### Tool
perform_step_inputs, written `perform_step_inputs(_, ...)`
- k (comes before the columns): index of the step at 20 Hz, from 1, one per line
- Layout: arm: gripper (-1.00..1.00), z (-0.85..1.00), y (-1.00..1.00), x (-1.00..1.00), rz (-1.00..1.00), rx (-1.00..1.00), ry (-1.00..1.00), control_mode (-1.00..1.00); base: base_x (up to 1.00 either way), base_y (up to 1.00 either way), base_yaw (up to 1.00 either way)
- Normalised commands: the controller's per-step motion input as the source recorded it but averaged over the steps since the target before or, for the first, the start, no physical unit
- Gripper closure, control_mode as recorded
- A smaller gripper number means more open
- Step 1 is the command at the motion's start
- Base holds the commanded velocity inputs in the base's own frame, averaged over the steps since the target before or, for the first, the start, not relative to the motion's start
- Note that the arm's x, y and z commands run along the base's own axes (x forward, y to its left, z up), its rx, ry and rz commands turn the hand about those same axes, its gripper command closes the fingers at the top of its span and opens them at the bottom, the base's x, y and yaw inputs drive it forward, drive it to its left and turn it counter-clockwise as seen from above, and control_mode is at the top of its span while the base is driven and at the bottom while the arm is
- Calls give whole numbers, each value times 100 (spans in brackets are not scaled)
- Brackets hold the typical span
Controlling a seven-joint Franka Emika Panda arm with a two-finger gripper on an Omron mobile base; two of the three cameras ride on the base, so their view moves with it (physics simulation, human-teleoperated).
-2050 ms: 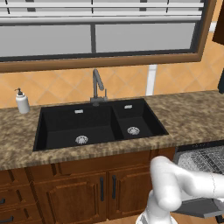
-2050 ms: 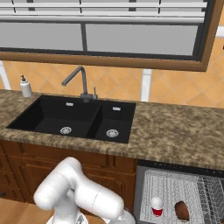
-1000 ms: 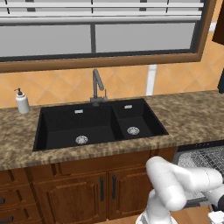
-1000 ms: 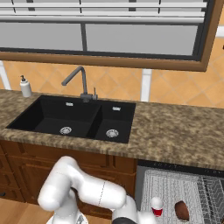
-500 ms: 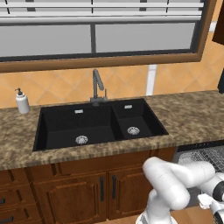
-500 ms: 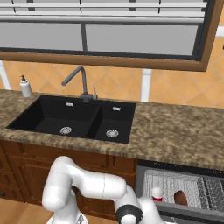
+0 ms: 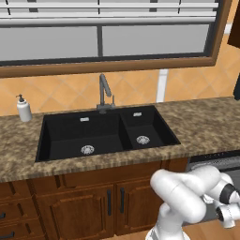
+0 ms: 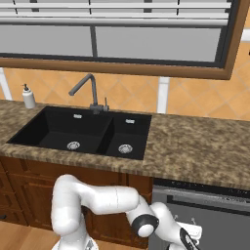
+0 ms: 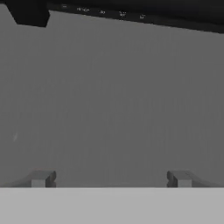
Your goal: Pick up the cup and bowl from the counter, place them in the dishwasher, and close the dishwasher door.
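Observation:
The dishwasher door (image 8: 219,222) stands upright or nearly so under the counter (image 8: 195,146), a flat dark grey panel below the black control strip. Whether it sits flush I cannot tell. In the hand view the door (image 9: 109,96) lies close in front of my gripper (image 9: 111,178), whose jaws are wide open with nothing between them. My hand (image 8: 188,238) is low against the door's left part. The dishwasher (image 7: 218,161) also shows at the right edge behind my arm. The cup and bowl are hidden.
A black double sink (image 8: 83,132) with a faucet (image 8: 88,93) is set into the counter to the left. A white soap dispenser (image 7: 23,108) stands at the far left. Brown wooden cabinets (image 7: 84,201) run under the sink.
The dishwasher door has swung up from lying open to about upright, hiding the rack with the cup and a brown thing. My arm has moved right and up with it.

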Motion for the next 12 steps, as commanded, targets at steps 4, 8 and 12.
perform_step_inputs(4, -100, -7, -47, 97, 14, 0, 0, -100, 0, 0, 0)
perform_step_inputs(8, -100, -9, -39, 81, 14, 0, 0, -100, 0, 0, 0)
perform_step_inputs(12, -100, -10, -33, 79, 14, 0, 0, -100, 0, 0, 0)
